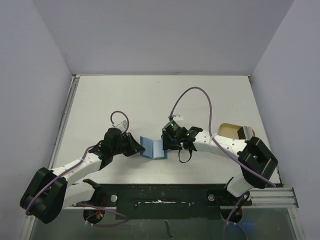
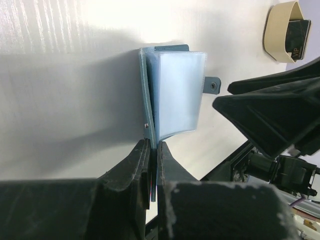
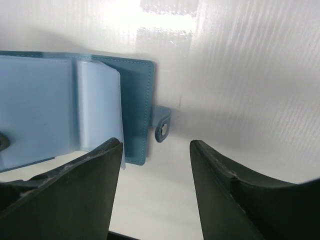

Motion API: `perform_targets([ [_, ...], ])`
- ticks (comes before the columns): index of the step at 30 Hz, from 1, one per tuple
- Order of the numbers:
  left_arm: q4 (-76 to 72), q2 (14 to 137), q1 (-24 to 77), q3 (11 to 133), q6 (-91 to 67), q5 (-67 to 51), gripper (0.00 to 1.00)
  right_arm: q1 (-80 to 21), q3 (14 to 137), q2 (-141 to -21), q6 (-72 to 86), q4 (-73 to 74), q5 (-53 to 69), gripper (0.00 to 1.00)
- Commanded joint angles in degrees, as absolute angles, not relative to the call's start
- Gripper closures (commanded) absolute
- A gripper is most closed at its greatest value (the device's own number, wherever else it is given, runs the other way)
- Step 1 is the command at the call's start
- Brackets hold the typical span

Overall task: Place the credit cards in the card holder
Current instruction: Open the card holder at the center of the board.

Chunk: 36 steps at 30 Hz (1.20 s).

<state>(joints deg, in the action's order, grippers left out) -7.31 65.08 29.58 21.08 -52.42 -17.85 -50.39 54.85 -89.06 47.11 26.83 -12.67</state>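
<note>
The teal-blue card holder (image 1: pixel 153 148) lies open on the white table between the two arms. In the left wrist view my left gripper (image 2: pixel 154 145) is shut on one cover of the card holder (image 2: pixel 176 90), whose pale blue inner sleeves stand up. My right gripper (image 1: pixel 172 141) is open just right of it. In the right wrist view it (image 3: pixel 155 147) straddles the holder's right edge (image 3: pixel 137 110) and snap tab (image 3: pixel 162 125), touching neither. A dark card (image 2: pixel 295 37) sits in a beige dish (image 2: pixel 276 31) far right.
The beige dish (image 1: pixel 231 130) stands at the right edge of the table beside the right arm's link. A black rail (image 1: pixel 165 197) runs along the near edge. Grey walls close the table on three sides.
</note>
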Motion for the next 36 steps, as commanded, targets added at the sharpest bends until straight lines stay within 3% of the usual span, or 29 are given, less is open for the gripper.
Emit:
perform_targets([
  [1,-6.2,63.6,29.5,24.4,-50.5,-17.2,1.0,-51.7,57.8,-85.3,46.3,23.8,-12.4,0.44],
  [13,-14.1,65.4,29.6,22.2,-53.0,-21.4,1.0,-52.5,57.2,-89.0,44.5,14.6,-5.9,0.67],
  [19,-16.6,68.7,29.4,21.8,-53.4,-22.1,1.0,-51.6,56.4,-92.7,43.9,12.8,-5.2,0.72],
  [29,-8.9,71.0,29.4,24.6,-49.9,-17.2,0.67,-51.3,54.3,-97.0,45.0,14.5,-7.5,0.75],
  [36,-6.6,72.2,29.4,25.4,-48.4,-14.9,0.65,-51.3,54.5,-97.2,45.2,15.0,-8.1,0.75],
])
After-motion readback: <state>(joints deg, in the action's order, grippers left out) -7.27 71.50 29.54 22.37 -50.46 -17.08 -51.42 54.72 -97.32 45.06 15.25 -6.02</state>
